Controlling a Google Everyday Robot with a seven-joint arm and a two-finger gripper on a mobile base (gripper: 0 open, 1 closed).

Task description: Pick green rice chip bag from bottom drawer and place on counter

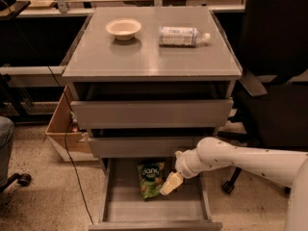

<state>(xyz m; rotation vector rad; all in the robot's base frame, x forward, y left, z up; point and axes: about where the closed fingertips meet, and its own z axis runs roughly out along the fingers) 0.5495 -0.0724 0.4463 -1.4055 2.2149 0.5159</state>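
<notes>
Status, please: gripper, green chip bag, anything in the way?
Gripper low in open bottom drawer, just right of green rice chip bag. Bag flat on drawer floor. Counter holds bowl and bottle near the back.

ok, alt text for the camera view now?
The tool hangs in the open bottom drawer, close beside the green rice chip bag lying on its floor. On the counter above sit a bowl and a bottle on its side.
</notes>
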